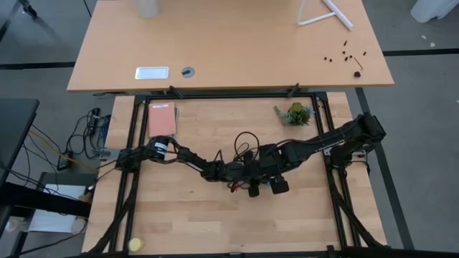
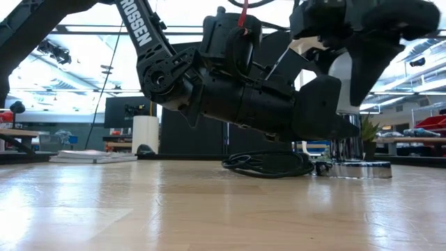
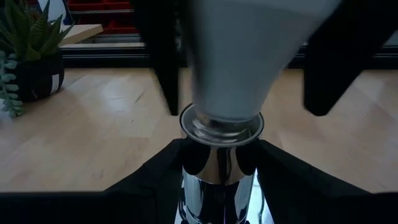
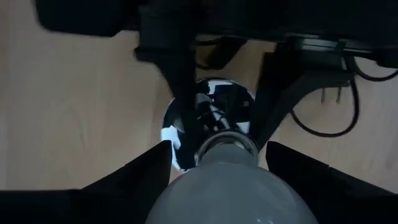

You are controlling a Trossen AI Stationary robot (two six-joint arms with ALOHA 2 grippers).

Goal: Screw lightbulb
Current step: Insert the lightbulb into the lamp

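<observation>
**Desk:** What does the overhead picture show?

**Photographer:** Two dark arms meet at the middle of the wooden tabletop. The left pincer reaches in from the left and the right pincer from the right, nearly touching each other above a loop of black cord.

**Desk:** Where is the lightbulb?

**Photographer:** The lightbulb stands upright between the right pincer's fingers, its greyish screw base seated in the mouth of the shiny socket. In the right wrist view the white glass fills the foreground, with the neck pointing down at the round socket disc on the wood.

**Desk:** And the pincers themselves?

**Photographer:** The right pincer is clamped on the bulb's glass, one finger on each side. The left pincer's fingers sit to either side of the socket's chrome body, seemingly gripping it just below the bulb's neck.

**Desk:** Anything else in shot?

**Photographer:** From tabletop height, the socket's silvery base lies flat beside the coiled cord, under the bulk of both arms. A small potted plant stands near the far right edge, well apart from the work, and a pink book lies at the far left.
</observation>
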